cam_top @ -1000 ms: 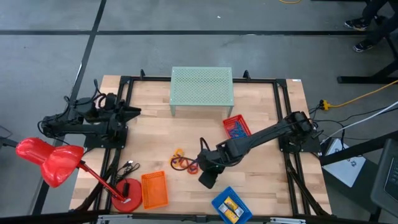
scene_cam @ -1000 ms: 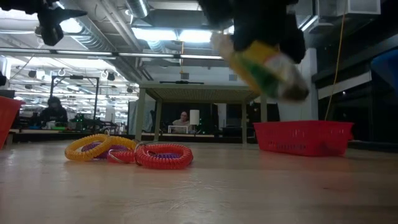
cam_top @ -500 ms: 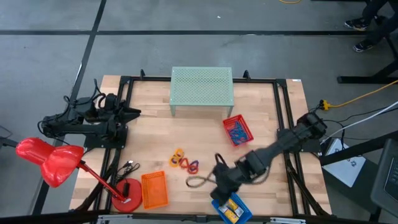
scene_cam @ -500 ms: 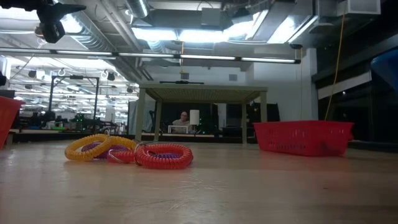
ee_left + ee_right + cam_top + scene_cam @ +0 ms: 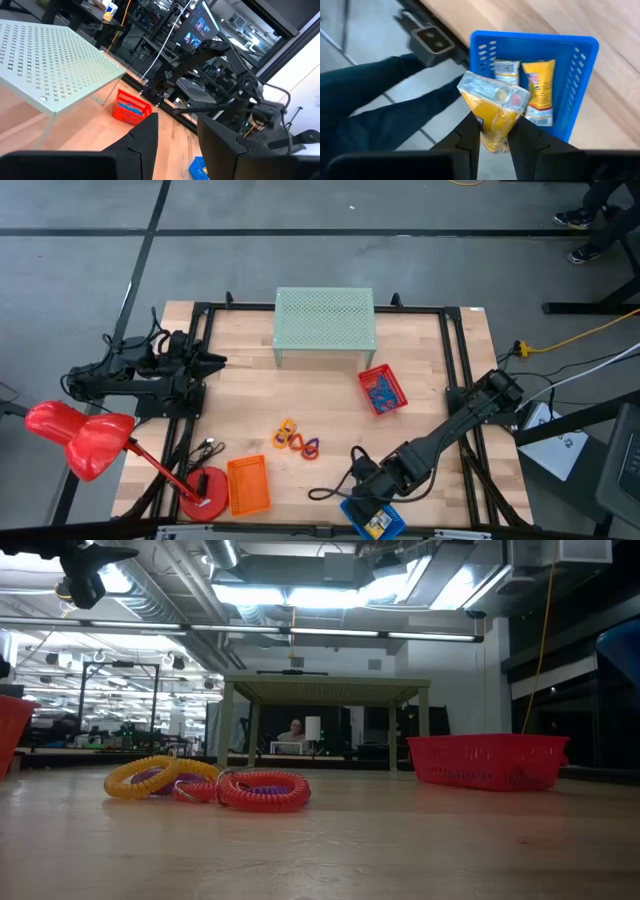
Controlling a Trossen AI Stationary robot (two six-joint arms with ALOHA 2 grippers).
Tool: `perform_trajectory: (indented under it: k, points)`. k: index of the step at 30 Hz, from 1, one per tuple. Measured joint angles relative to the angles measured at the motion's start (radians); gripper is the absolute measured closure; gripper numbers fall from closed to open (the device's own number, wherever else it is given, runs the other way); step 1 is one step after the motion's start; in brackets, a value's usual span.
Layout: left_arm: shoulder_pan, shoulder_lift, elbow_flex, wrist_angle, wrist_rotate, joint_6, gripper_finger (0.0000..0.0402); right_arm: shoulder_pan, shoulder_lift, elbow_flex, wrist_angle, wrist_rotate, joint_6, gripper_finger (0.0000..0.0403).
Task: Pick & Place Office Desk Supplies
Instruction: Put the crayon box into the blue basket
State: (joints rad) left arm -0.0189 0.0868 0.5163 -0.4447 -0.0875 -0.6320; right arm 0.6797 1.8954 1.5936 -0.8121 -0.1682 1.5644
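A: Surface, high view: pale wooden table (image 5: 250, 395) in a black frame on a grey floor. On it: a mint perforated metal shelf (image 5: 324, 323), a small red plastic basket (image 5: 382, 390), an orange plastic basket (image 5: 249, 484), a blue plastic basket (image 5: 372, 518) at the near edge, coiled rings in yellow, red and purple (image 5: 296, 442), and a big red desk lamp (image 5: 80, 436). Arms?

B: Right gripper (image 5: 362, 492) is just over the blue basket; the left arm waits at the table's left edge.

A: Low view?

B: The coiled rings (image 5: 210, 782) lie on the boards, the red basket (image 5: 488, 760) well apart from them. A person sits far behind.

A: Left wrist view?

B: Left gripper (image 5: 177, 142), fingers apart, empty; shelf and red basket ahead.

A: Right wrist view?

B: Right gripper (image 5: 494, 131) clamped on a yellow-and-silver foil-wrapped packet (image 5: 492, 107), held above the blue basket (image 5: 570, 95), where two like packets (image 5: 527, 90) already lie.

A: Handling?

B: Likely light, with a slick, crinkly wrapper and a firm core; gripping across the narrow middle seems safest. The printing on it is too small to read.
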Motion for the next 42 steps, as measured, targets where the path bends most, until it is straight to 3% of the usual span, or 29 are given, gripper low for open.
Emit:
perform_trajectory:
  k: [21, 42]
  points:
    - [0.000, 0.000, 0.000, 0.000, -0.025, -0.012, 0.0270, -0.011, 0.133, 0.000, -0.027, -0.060, -0.117, 0.0325]
    - [0.000, 0.000, 0.000, -0.001, -0.025, -0.019, 0.0270, -0.202, 0.137, -0.053, -0.075, -0.010, -0.385, 0.0325]
